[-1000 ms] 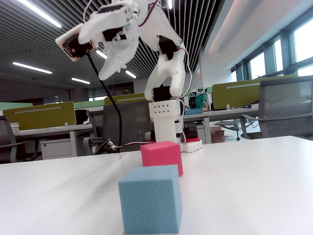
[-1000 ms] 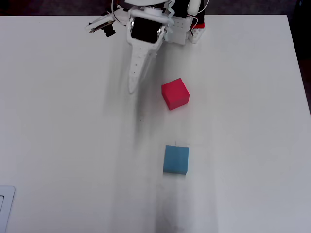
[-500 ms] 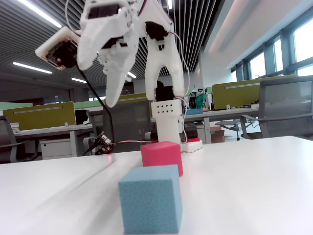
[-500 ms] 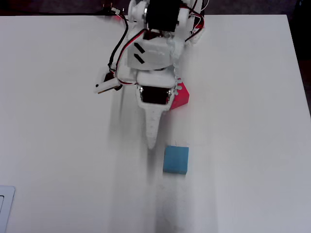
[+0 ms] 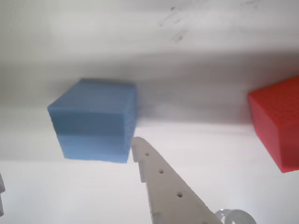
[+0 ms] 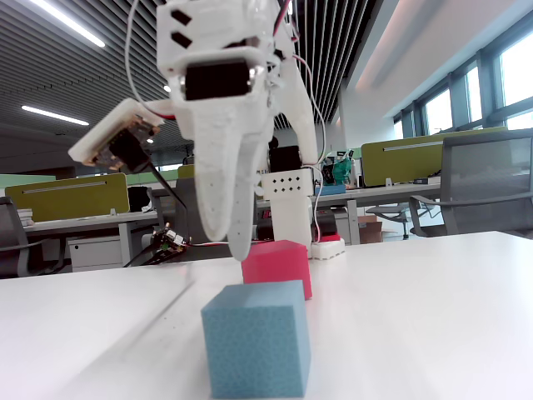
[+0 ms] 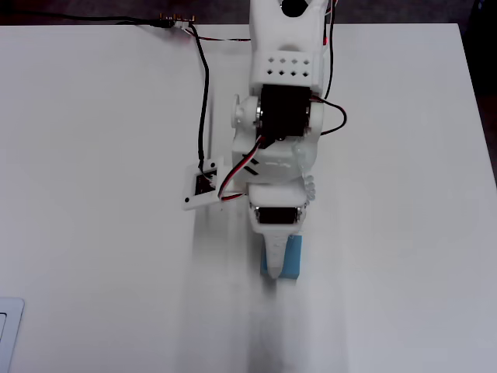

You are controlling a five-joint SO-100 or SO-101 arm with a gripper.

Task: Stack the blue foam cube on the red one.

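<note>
In the wrist view, the blue foam cube (image 5: 93, 121) sits on the white table (image 5: 210, 60) at left of centre, and the red foam cube (image 5: 276, 122) lies well apart from it at the right edge, partly cut off. One perforated white finger (image 5: 161, 179) reaches up from the bottom, its tip just beside the blue cube's lower right corner; whether they touch is hard to tell. The other finger just shows at the left edge, so the claw is apart.

In the fixed view, the gripper (image 6: 237, 242) hangs point-down above the table (image 6: 433, 317), over the blue foam cube (image 6: 256, 337) in the foreground, with a gap between tip and cube. The red foam cube (image 6: 279, 265) stands behind the blue one, with the arm's white base (image 6: 291, 212) farther back.

In the overhead view, the arm (image 7: 281, 140) stretches down the middle of the table (image 7: 93, 155) and covers the red cube. The gripper (image 7: 276, 268) overlaps the left part of the blue foam cube (image 7: 292, 260), which shows only as a strip.
</note>
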